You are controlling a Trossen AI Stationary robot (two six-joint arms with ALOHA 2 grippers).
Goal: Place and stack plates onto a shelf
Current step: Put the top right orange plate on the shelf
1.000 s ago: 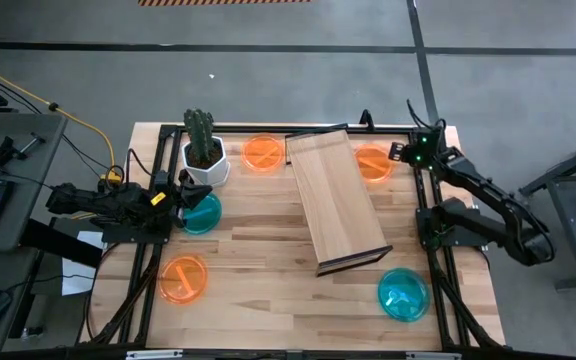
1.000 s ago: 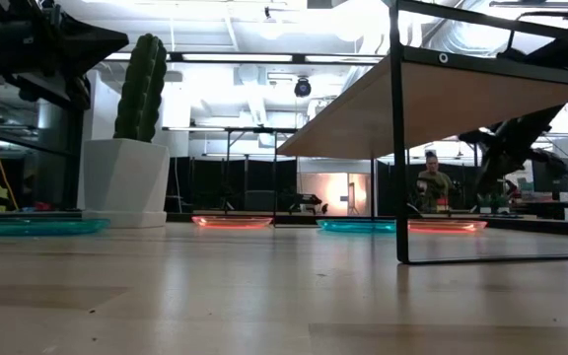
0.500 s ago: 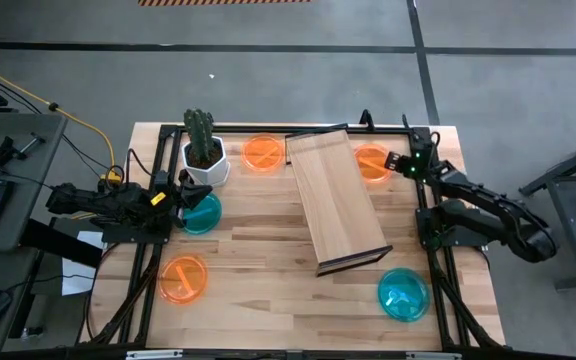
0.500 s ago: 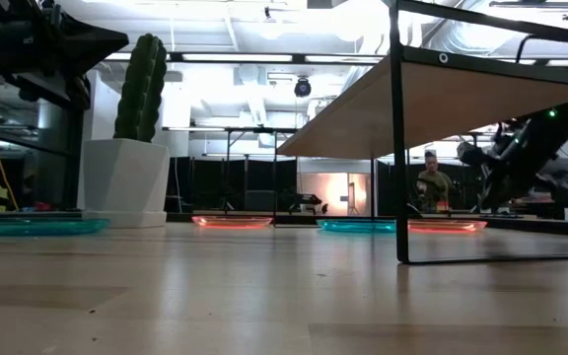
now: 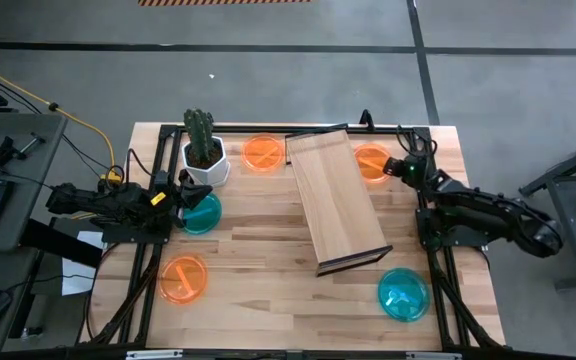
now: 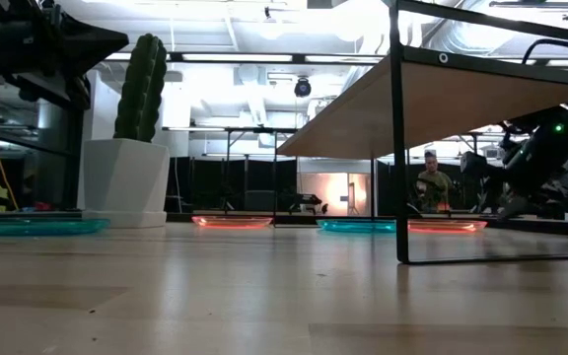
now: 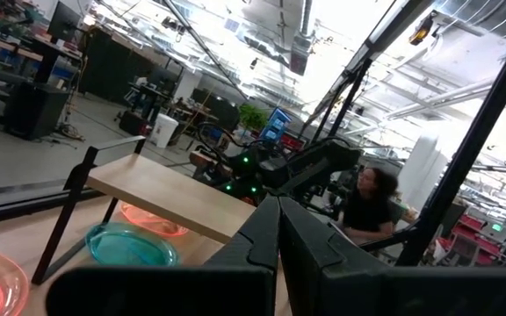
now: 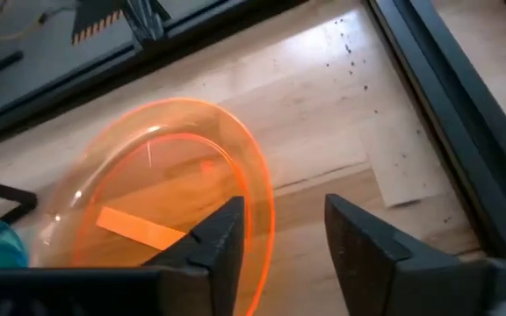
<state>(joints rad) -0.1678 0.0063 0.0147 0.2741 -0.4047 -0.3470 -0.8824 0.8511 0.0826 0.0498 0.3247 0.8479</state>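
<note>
High view shows five small round see-through plates on the big wooden table (image 5: 268,300). Three are orange and two are teal-blue. One orange plate (image 5: 371,162) lies at the far right, just beside the shelf (image 5: 334,198). A second orange plate (image 5: 263,153) lies on the other side of the shelf, at the far edge. A third orange plate (image 5: 183,278) sits near the front left. One teal plate (image 5: 201,212) lies by the left arm, and the other teal plate (image 5: 403,294) sits at the front right.

The shelf is a light wood plank on a low dark frame. It lies slanted across the middle of the table, and its top is bare.

A white pot with a green cactus (image 5: 204,152) stands between the second orange plate and the teal plate on the left.

The right gripper (image 5: 396,166) is at the rim of the far right orange plate. In the right wrist view its fingers (image 8: 222,233) are spread apart with the plate's rim between them, not yet pinching it.

The left gripper (image 5: 176,198) waits by the left teal plate, fingers pressed together, holding nothing.

A person (image 6: 430,181) sits far back in the room.
</note>
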